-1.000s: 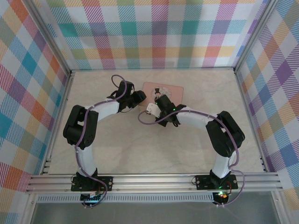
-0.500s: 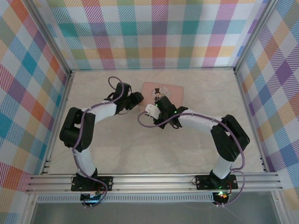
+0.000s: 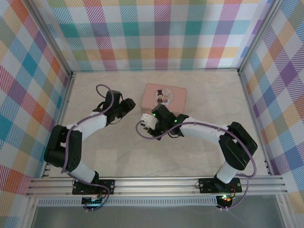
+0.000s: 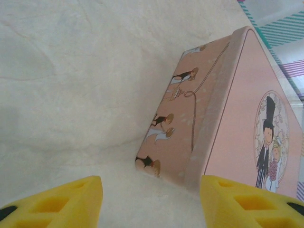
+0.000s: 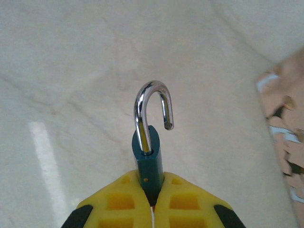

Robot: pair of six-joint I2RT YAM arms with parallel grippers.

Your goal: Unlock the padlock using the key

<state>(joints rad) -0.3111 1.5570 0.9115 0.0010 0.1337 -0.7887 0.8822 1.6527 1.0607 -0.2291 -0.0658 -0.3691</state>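
1. My right pincer (image 5: 152,192) is clenched on the padlock (image 5: 148,161), at the bottom centre of the right wrist view. The yellow fingers (image 5: 118,204) squeeze the lower end of the blue body from both sides.
2. I hold it by that end so the shackle (image 5: 152,90) points away from me into open air, above the pale counter (image 5: 61,71) and touching nothing.
3. The shackle's free tip hangs outside the body, hooked over to the right. From that I judge the lock is already sprung open.
4. My left pincer (image 4: 149,190) is released, its two yellow tips spread at the bottom corners of the left wrist view with only bare counter between them.
5. It faces the near corner of the pink tin (image 4: 228,137), close to it but apart from it. This hand carries nothing.
6. In the top view the tin (image 3: 165,95) lies centre-frame, my left pincer (image 3: 124,107) just left of it and my right pincer (image 3: 146,121) just below it.
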